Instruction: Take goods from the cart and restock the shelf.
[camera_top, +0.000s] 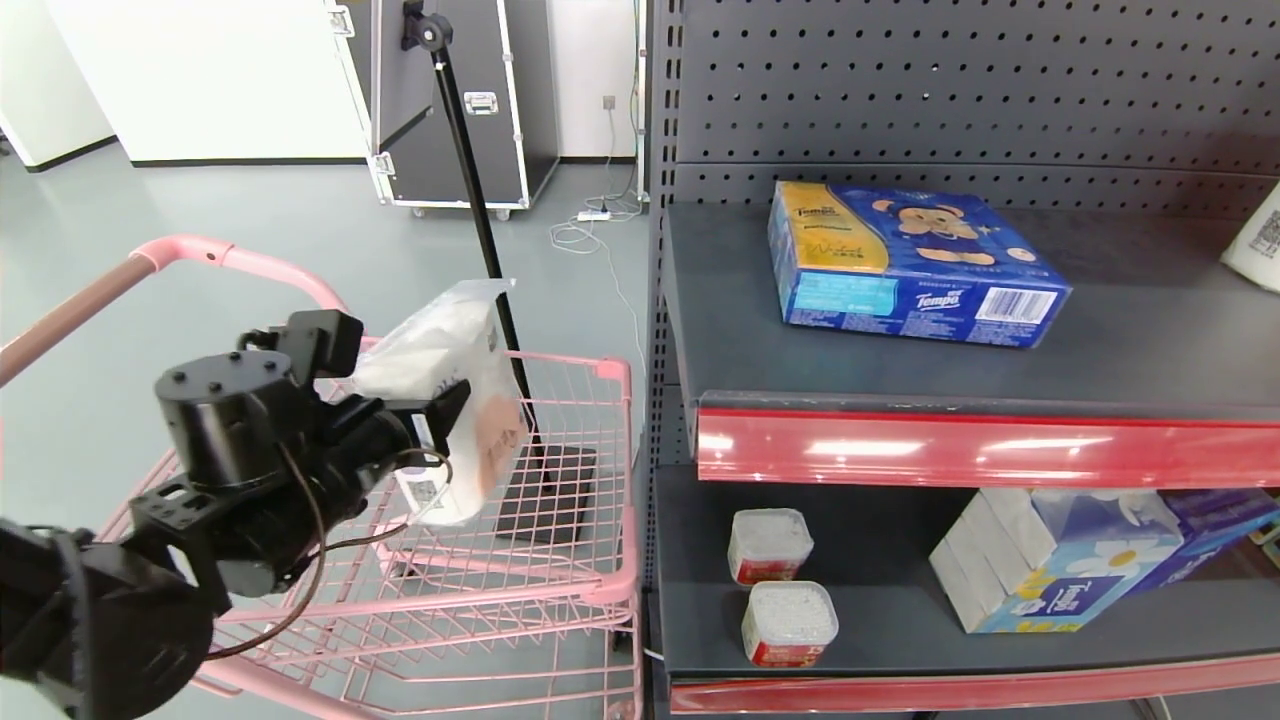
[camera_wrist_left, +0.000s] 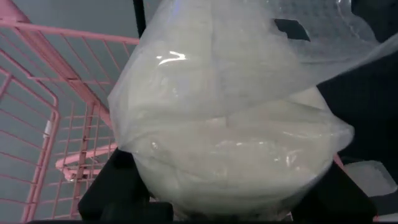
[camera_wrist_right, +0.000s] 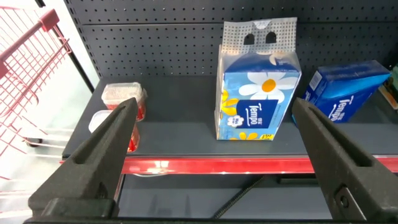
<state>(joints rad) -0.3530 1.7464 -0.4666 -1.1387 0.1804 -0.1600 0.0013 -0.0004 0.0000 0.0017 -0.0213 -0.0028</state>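
Left end effector (camera_top: 445, 420), pinching a white plastic-wrapped tissue pack (camera_top: 455, 365) held roughly upright over the pink cart (camera_top: 610, 480); the shelf (camera_top: 1150, 340) lies to its right, beyond the cart's far right corner. Its upper board carries a blue tissue box (camera_top: 910, 265), with bare room left and right of it behind the red front lip (camera_top: 980, 445). Right end effector (camera_wrist_right: 211, 109), spread and holding nothing, faces the lower tier (camera_wrist_right: 186, 134).
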